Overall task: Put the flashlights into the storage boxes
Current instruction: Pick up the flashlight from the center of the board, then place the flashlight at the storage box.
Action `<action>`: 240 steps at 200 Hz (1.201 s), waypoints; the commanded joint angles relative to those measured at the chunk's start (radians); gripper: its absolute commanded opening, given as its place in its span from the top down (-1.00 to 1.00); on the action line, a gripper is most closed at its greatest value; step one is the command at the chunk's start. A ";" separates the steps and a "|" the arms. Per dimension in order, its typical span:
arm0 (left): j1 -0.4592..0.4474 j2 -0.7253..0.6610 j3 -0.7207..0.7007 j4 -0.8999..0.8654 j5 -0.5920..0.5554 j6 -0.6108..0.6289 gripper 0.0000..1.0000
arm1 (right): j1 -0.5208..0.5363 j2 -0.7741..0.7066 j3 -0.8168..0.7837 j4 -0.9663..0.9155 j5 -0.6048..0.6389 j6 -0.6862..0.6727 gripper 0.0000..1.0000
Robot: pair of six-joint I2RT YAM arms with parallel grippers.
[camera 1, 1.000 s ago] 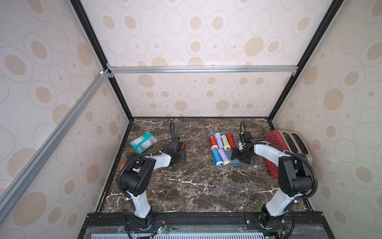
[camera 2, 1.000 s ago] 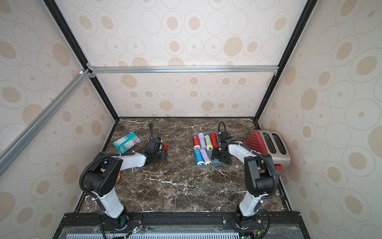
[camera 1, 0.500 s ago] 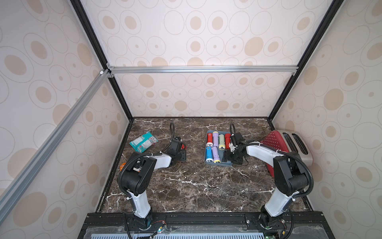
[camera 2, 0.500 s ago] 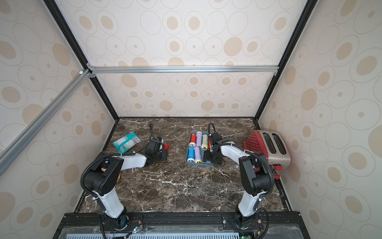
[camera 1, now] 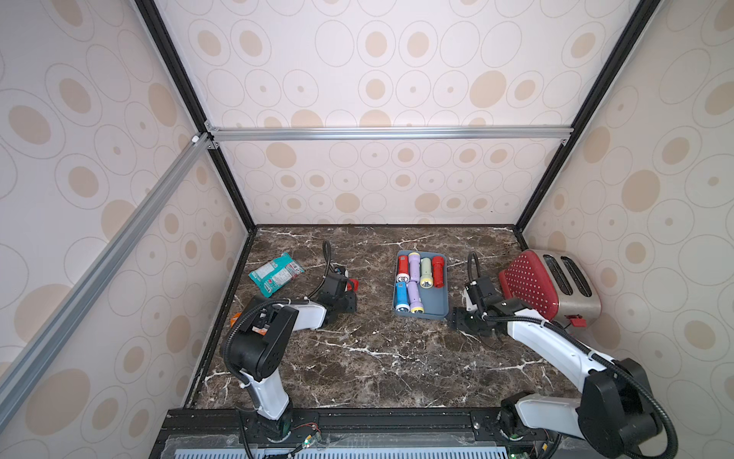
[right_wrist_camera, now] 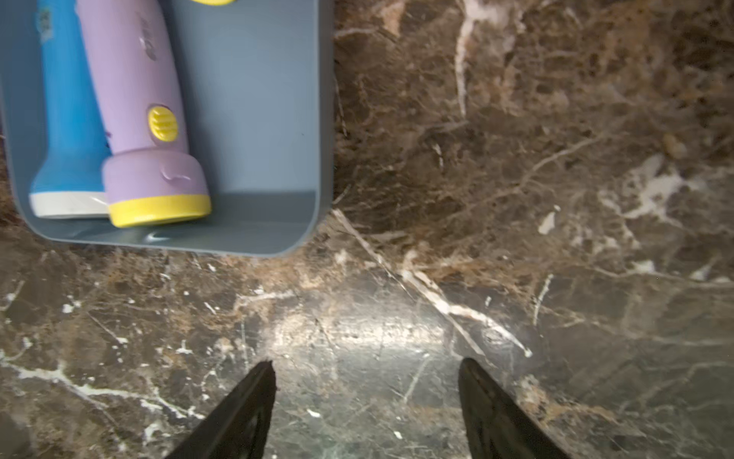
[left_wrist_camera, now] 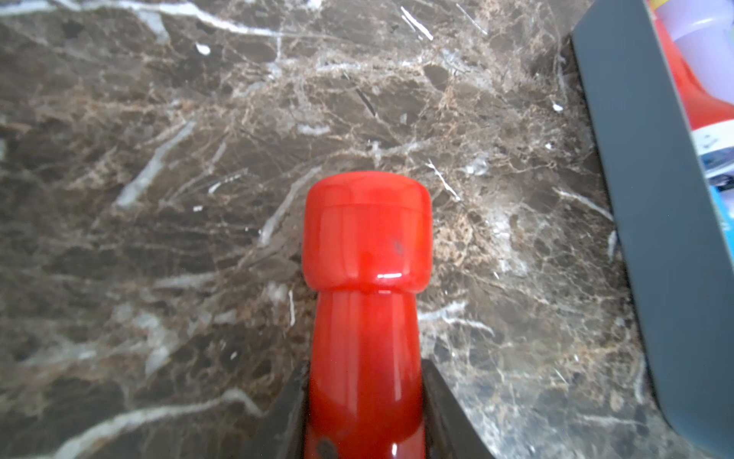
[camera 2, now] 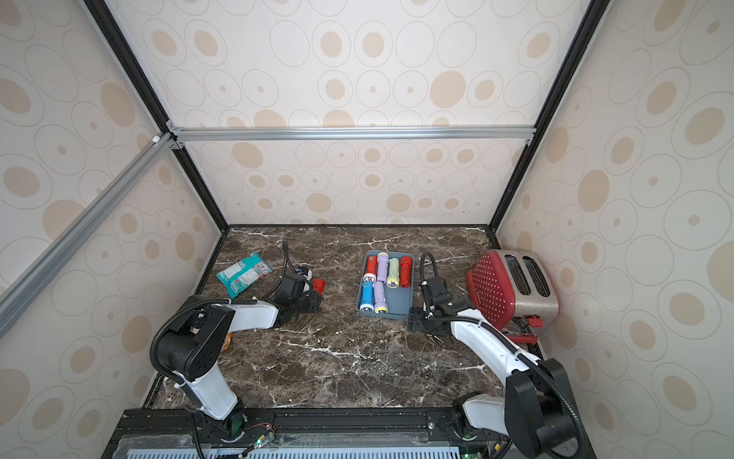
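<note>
A red flashlight (left_wrist_camera: 365, 238) is being gripped around its barrel by the left hand (camera 1: 342, 297), whose dark fingers (left_wrist_camera: 441, 397) are being pressed closed against both sides of it. The wider head is being pointed away from the wrist, seen against the brown marble desk (camera 1: 357, 357). Whether the flashlight is being lifted or is lying on the desk cannot be told. In both top views, hand and flashlight are being shown left of the desk's middle, nearer the back edge than the front.

The blue-grey storage tray (camera 1: 435, 300) is being shown apart from them, right of the middle and toward the back edge. Six flashlights are being carried in it. Four are lying side by side along its back end: a red one (camera 1: 402, 267), a lilac one (camera 1: 414, 263), a pale green one (camera 1: 426, 271) and another red one (camera 1: 437, 271). A blue one (camera 1: 401, 296) and a second lilac one (camera 1: 414, 298) are lying against its left wall at the front end, and the rest of the front end is being left bare.

The right hand (right_wrist_camera: 365, 369) is being held wide open with nothing between its fingers, low over the desk just beside the tray's front right corner.

A red polka-dot toaster (camera 1: 548, 286) is being seen along the right edge, and a teal snack packet (camera 1: 276, 274) near the back left corner.
</note>
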 commanded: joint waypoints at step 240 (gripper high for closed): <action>-0.505 0.303 0.498 0.194 -0.198 -0.725 0.51 | 0.002 -0.034 -0.005 0.018 0.201 0.035 -0.50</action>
